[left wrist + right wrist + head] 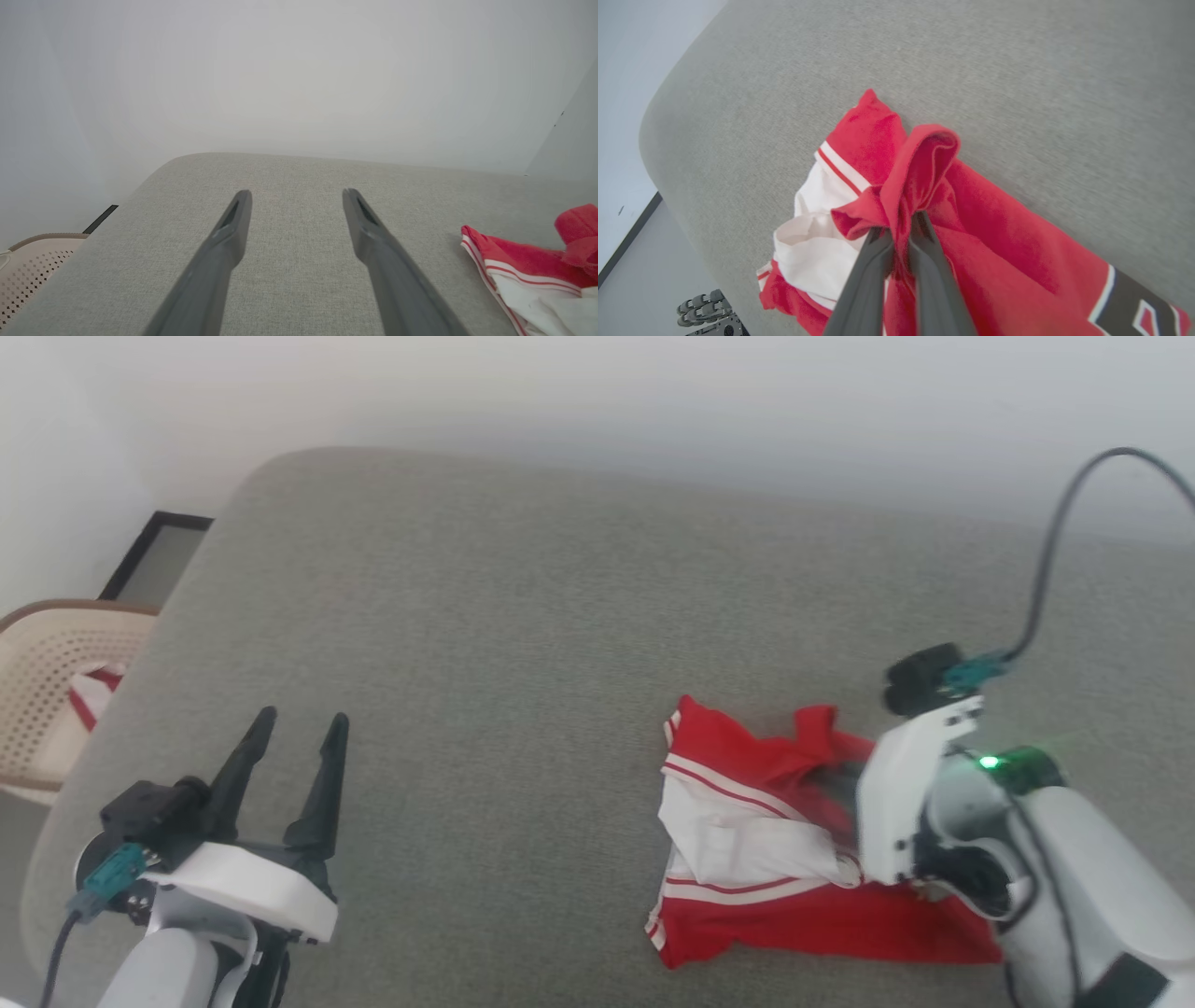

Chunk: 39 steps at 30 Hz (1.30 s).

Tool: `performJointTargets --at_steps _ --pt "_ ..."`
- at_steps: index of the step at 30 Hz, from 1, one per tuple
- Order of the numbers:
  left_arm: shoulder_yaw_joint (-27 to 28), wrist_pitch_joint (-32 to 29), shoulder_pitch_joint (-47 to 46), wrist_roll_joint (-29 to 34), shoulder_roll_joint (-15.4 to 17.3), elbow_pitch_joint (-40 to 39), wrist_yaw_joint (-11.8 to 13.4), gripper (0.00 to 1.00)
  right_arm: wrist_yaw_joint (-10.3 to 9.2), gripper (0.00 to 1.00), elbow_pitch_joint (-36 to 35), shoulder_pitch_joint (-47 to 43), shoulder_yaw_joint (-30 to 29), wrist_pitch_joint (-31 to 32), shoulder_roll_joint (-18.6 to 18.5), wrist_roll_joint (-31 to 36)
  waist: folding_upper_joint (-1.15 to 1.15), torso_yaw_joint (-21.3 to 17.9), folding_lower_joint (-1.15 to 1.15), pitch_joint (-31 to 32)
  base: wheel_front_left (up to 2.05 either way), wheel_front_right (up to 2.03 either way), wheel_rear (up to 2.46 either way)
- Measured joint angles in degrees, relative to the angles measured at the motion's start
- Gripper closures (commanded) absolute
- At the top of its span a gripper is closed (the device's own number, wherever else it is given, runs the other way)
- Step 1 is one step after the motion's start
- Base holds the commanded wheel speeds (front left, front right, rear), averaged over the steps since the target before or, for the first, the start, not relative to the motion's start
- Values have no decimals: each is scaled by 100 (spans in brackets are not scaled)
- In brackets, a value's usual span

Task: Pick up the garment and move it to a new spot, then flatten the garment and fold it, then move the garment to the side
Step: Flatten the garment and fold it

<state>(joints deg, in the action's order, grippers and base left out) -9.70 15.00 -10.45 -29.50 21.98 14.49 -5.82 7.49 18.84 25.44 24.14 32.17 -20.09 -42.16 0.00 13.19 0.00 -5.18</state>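
The garment [747, 859], a red jersey with white sleeves and striped trim, lies crumpled on the grey cushioned surface [523, 644] at the lower right of the head view. My right gripper [896, 226] is shut on a raised red fold of the garment [920, 172]; dark lettering outlined in white shows at the lower right of the right wrist view. In the head view the right wrist [910, 803] covers the grip. My left gripper [299, 719] stands open at the lower left, nothing between its fingers, well left of the garment [528, 275].
A beige perforated basket [37, 691] with a red-striped white cloth [89, 695] sits off the surface's left edge. A pale wall runs behind. A black cable [1055, 541] arcs above my right arm. Bare grey surface spreads between the two grippers.
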Motion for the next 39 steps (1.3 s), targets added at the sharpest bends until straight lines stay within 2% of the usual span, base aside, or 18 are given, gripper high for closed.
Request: performJointTargets --at_steps 9,10,11,12,13,14,19,26,34,39 --pt "-141 0 -169 26 -103 162 -66 0 0 100 987 463 829 -389 420 -57 0 352 0 21 0 0 0" --pt "-142 0 -174 26 -104 175 -76 0 0 97 1113 509 876 -477 453 -76 0 372 0 22 0 0 0" --pt "-145 0 -188 26 -112 191 -77 0 0 74 1232 557 939 -528 476 -77 0 387 0 24 0 0 0" --pt "-144 0 -199 26 -120 204 -80 0 0 57 1334 602 999 -587 499 -78 0 398 0 26 0 0 0" --pt "-147 0 -207 26 -123 220 -88 0 0 12 1427 638 1065 -656 525 -93 0 403 0 32 0 0 0" --pt "-143 0 -209 26 -124 227 -101 0 0 0 1490 661 1089 -727 563 -165 0 403 0 40 0 0 0" --pt "-62 0 -170 12 -105 236 -110 0 0 0 1540 792 1399 -902 536 -397 0 314 0 94 0 0 0" --pt "65 0 -11 -37 -59 188 -125 0 0 0 1091 800 1595 -1307 93 -681 0 57 0 180 0 0 0" --pt "218 0 212 -23 5 74 -119 0 0 0 664 520 1200 -2167 -532 -584 0 -306 0 281 0 0 0" --pt "309 0 352 -18 38 48 -100 0 0 0 500 136 672 -2820 -787 -444 0 -570 0 337 0 0 0"
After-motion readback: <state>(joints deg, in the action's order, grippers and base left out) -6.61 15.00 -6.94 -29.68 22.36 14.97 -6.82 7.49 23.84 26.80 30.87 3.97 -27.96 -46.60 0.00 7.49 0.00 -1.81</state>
